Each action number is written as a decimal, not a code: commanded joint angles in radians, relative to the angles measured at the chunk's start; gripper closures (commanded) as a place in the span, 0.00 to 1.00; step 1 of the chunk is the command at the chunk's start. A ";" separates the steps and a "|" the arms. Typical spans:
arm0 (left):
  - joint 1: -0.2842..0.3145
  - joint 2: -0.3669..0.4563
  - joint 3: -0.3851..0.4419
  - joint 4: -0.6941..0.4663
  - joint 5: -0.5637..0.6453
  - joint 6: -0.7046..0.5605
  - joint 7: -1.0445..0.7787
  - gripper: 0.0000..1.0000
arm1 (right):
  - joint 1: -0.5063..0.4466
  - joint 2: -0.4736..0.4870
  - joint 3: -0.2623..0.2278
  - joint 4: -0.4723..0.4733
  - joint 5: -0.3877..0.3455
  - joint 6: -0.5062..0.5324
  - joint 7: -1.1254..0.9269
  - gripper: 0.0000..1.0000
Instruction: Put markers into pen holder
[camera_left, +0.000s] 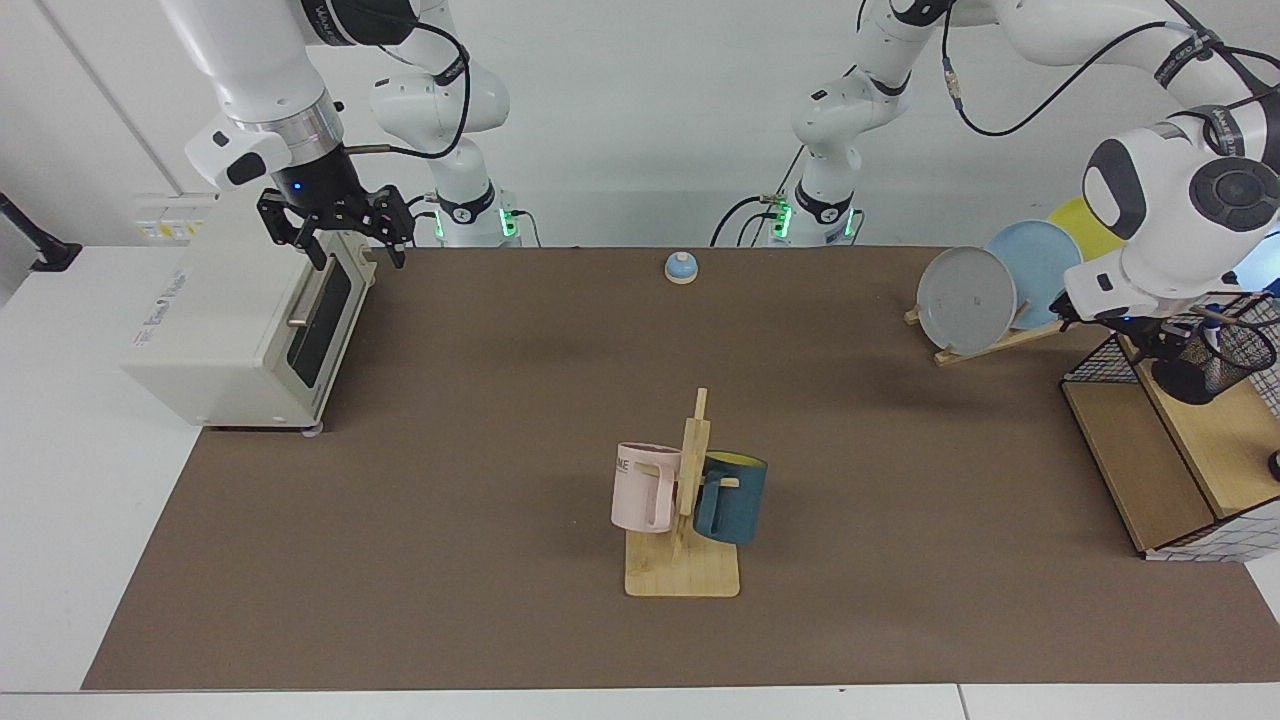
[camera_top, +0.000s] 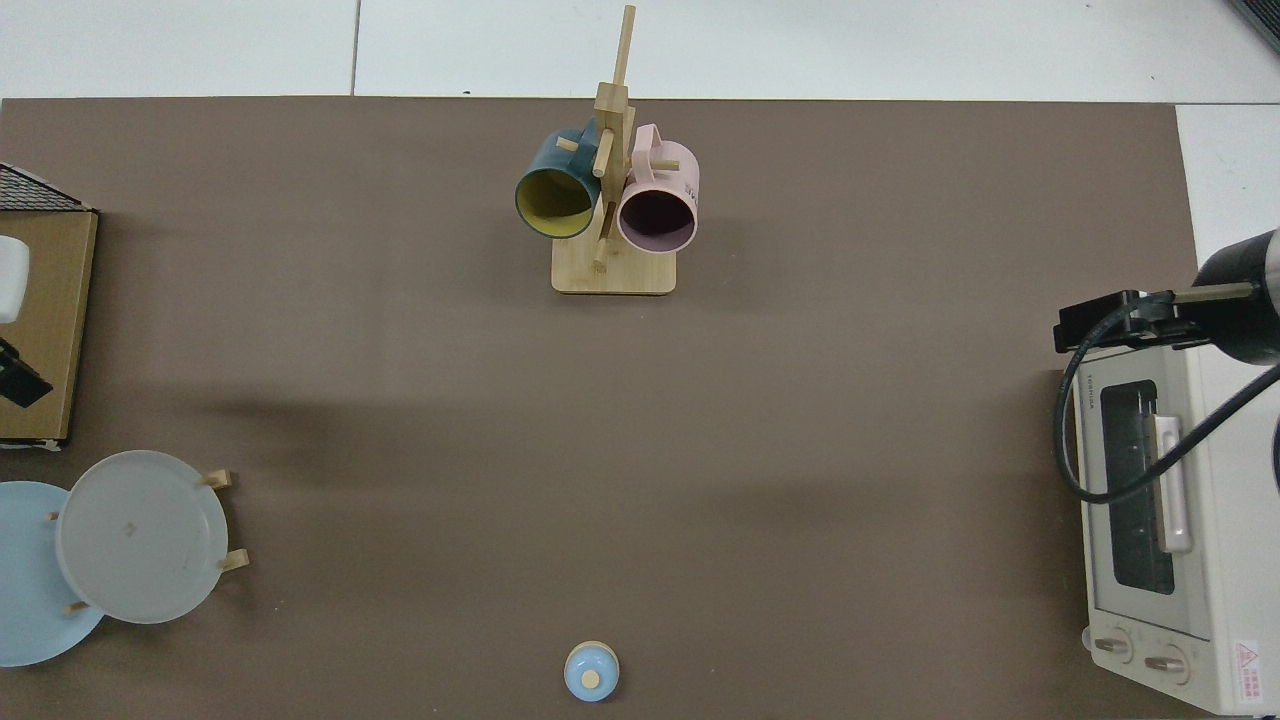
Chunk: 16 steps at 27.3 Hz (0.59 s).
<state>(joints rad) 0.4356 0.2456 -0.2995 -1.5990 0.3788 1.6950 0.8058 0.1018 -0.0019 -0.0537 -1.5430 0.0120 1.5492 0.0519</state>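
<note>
A brown mat (camera_left: 500, 420) is covering the table, and everything is sitting on or beside it. At one end a toaster oven (camera_left: 240, 320) is standing with its door shut. At the other end a wire basket (camera_left: 1180, 450) with wooden shelves is standing at the mat's edge. Near it, a rack (camera_left: 1000, 335) is holding grey, blue and yellow plates on edge. In the middle, a wooden mug tree (camera_left: 685, 520) is carrying a pink mug (camera_left: 643, 487) and a dark blue mug (camera_left: 733, 498), one on each side. A small blue bell (camera_left: 681, 266) is resting near the arms' bases.

The right arm is waiting above the oven's top corner, its gripper (camera_left: 352, 240) hanging with fingers spread wide and holding nothing. The left arm is reaching over the basket, and its gripper (camera_left: 1165, 335) is hanging just beside the holder; whether its fingers are apart or together cannot be told.

The holder (camera_left: 1215, 355) is standing on the basket's upper shelf, partly hidden by the left arm. The marker (camera_left: 1212, 335) is showing blue and white through the holder's mesh, apparently inside it.

In the top view, the holder and marker are lying outside the frame.
</note>
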 joint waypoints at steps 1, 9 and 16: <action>-0.029 -0.042 -0.007 -0.047 -0.127 0.015 -0.236 0.00 | -0.017 -0.016 0.011 -0.017 0.005 0.002 -0.030 0.00; -0.097 -0.048 -0.030 -0.026 -0.216 0.018 -0.519 0.00 | -0.017 -0.016 0.011 -0.017 0.005 0.002 -0.030 0.00; -0.104 -0.077 -0.079 0.001 -0.221 -0.004 -0.622 0.00 | -0.017 -0.016 0.011 -0.017 0.005 0.002 -0.030 0.00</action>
<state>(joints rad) 0.3330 0.2123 -0.3680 -1.5973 0.1778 1.6990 0.2483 0.1018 -0.0019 -0.0536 -1.5430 0.0120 1.5492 0.0519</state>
